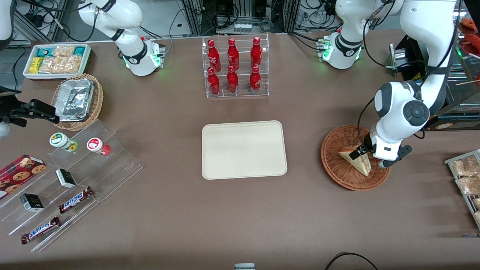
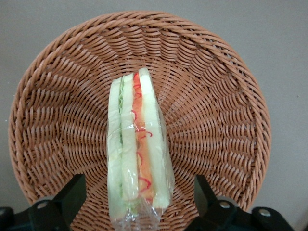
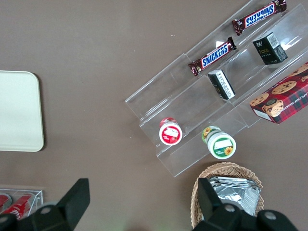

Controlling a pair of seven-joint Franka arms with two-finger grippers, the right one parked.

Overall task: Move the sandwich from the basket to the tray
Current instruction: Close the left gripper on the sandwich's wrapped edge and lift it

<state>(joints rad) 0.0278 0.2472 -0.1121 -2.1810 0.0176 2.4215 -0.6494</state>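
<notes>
The sandwich (image 1: 356, 160) is a clear-wrapped triangular wedge standing on edge in the round reddish-brown wicker basket (image 1: 335, 165), toward the working arm's end of the table. In the left wrist view the sandwich (image 2: 137, 144) shows its red-orange and green filling over the basket's weave (image 2: 216, 120). My left gripper (image 1: 366, 153) is above the basket with its black fingers (image 2: 72, 192) open, one on each side of the sandwich with gaps between; the gripper (image 2: 137, 185) is over the wedge's wider end. The cream tray (image 1: 243, 150) lies bare at the table's middle.
A clear rack of red bottles (image 1: 235, 67) stands farther from the front camera than the tray. A wire rack of snack packets (image 1: 467, 180) lies beside the basket at the table's edge. A tan basket with foil container (image 1: 77, 101), white bin (image 1: 56, 60) and acrylic shelf (image 1: 67, 180) are toward the parked arm's end.
</notes>
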